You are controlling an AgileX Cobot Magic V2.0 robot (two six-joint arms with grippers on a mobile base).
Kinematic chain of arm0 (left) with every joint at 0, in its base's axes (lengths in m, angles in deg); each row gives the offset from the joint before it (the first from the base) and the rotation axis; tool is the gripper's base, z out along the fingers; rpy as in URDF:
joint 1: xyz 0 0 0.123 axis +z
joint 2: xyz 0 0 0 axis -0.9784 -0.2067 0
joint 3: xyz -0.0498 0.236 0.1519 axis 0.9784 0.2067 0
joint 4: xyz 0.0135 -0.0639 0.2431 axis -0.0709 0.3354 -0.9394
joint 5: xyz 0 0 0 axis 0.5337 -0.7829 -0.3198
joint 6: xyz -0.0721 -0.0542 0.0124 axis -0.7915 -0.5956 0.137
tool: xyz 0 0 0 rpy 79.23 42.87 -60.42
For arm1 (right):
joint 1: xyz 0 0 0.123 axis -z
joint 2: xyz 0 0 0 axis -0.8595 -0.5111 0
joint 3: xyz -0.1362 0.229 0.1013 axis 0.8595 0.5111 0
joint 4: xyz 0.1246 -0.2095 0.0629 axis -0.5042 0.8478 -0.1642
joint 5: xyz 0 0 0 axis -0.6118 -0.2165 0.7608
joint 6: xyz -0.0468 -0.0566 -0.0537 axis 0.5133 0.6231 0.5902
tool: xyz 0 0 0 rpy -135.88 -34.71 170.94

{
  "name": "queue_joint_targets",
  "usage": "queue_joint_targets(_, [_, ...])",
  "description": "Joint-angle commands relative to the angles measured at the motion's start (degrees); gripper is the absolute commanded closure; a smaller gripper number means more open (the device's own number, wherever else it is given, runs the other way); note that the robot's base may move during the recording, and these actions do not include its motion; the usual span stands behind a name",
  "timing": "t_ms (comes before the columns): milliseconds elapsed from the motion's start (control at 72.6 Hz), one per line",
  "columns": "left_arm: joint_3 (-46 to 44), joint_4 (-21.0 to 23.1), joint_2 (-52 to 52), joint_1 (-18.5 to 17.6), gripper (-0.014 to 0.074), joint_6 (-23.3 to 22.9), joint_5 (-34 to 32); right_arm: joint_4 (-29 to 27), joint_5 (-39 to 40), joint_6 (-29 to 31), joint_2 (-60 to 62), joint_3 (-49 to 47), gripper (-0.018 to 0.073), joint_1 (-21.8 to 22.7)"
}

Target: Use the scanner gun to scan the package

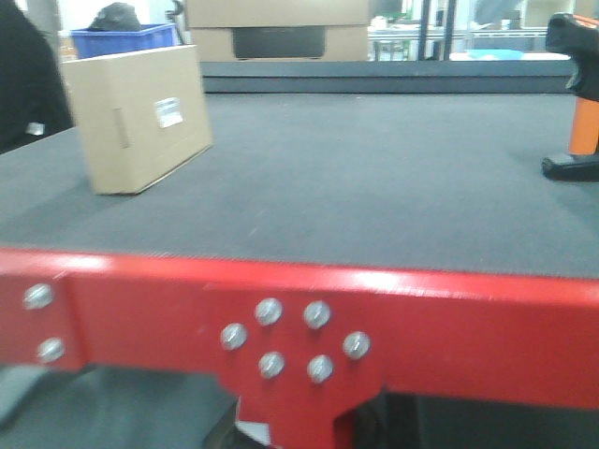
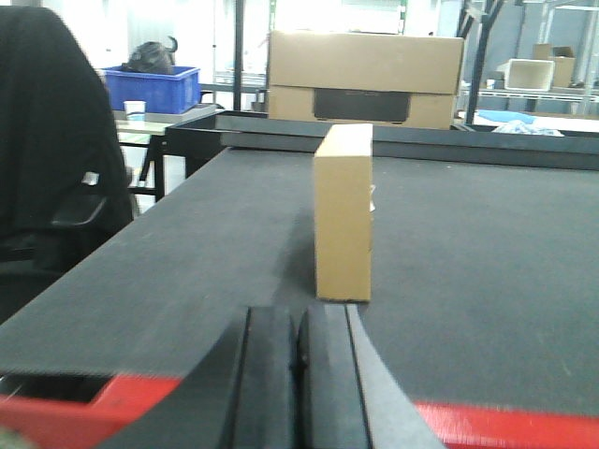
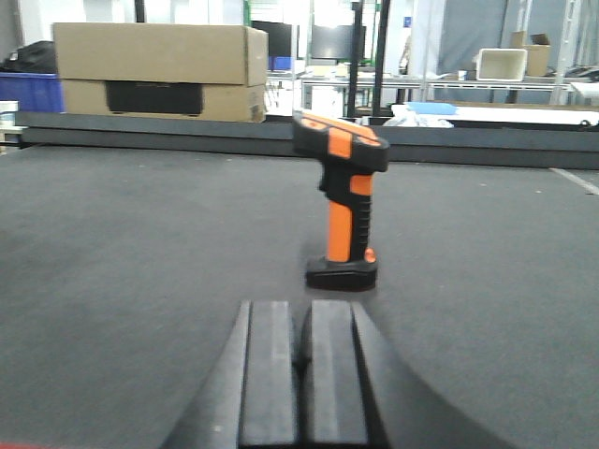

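Package (image 1: 140,117) near left edge of mat (image 1: 374,178), scanner gun (image 3: 343,210) far right; left end effector (image 2: 299,374) and right end effector (image 3: 304,374) pressed together.

An orange-handled scanner gun (image 3: 344,210) stands upright on its flat black foot at frame centre, on a dark grey mat (image 3: 140,281). The right gripper (image 3: 301,323), fingers pressed together, fills bottom centre. A large carton (image 3: 154,70) sits upper left.
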Motion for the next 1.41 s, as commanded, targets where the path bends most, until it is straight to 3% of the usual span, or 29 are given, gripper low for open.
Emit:
queue_joint_targets(0, [-0.1, 0.3, 0.2, 0.0, 0.0708, 0.0, -0.7, -0.2, 1.0, 0.4, 0.1, 0.0, 0.0728, 0.2])
queue_joint_targets(1392, [-0.1, 0.3, 0.2, 0.0, 0.0708, 0.0, -0.7, -0.2, 1.0, 0.4, 0.1, 0.0, 0.0728, 0.2])
